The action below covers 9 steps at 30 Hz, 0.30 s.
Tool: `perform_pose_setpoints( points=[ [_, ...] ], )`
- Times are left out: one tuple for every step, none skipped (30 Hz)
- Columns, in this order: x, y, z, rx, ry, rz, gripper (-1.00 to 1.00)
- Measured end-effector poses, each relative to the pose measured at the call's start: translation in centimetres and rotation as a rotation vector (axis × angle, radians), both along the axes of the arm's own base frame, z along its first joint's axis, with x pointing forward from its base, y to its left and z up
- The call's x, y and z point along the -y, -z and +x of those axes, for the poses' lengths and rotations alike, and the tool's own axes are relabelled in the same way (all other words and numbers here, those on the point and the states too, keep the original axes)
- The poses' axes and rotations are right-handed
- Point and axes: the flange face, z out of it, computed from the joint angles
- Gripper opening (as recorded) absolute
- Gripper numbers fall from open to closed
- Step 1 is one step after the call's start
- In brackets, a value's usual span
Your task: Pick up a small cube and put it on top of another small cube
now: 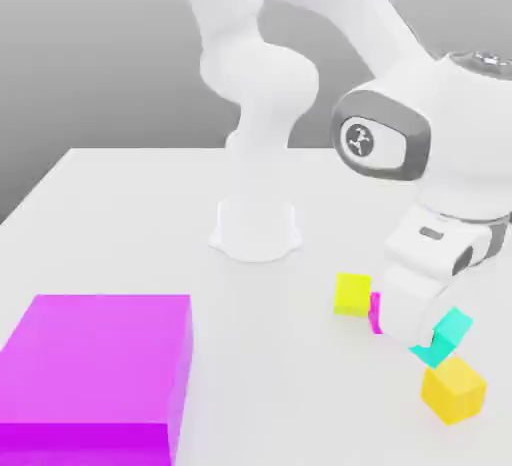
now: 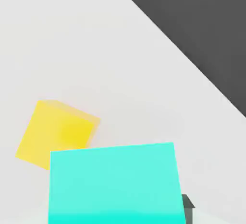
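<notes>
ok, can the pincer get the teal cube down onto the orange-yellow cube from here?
Probably yes. The pincer carries the teal cube just above and beside the orange-yellow cube, whose top face looks bare. The yellow cube and magenta block sit off to the exterior view's left.

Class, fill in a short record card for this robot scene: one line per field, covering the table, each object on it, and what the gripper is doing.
table: white
teal cube: at the gripper, raised off the table
orange cube: just beside and below the teal cube
yellow cube: on the table, toward the exterior view's left of the gripper
magenta cube: mostly hidden behind the gripper
magenta block: large, near the exterior view's left front
stacking: not yet done
</notes>
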Motion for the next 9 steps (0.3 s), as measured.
perform_pose_setpoints(
  points=[
    [-0.7,0.7,-0.5,0.004,-0.015,-0.001,-1.0],
    [-1.1,1.6,-0.6,0.007,-0.022,-0.001,-1.0],
    [-1.2,2.7,-0.7,0.008,-0.024,-0.001,-1.0],
    [-1.3,3.9,-0.7,0.009,-0.026,-0.001,-1.0],
    [-1.4,5.1,-0.8,0.009,-0.028,-0.001,-1.0],
    [-1.4,6.4,-0.8,0.009,-0.029,-0.002,1.0],
    [-1.4,6.4,-0.8,0.009,-0.029,-0.002,1.0],
    [-1.4,6.4,-0.8,0.009,-0.029,-0.002,1.0],
    [-1.4,6.4,-0.8,0.009,-0.029,-0.002,1.0]
  ],
)
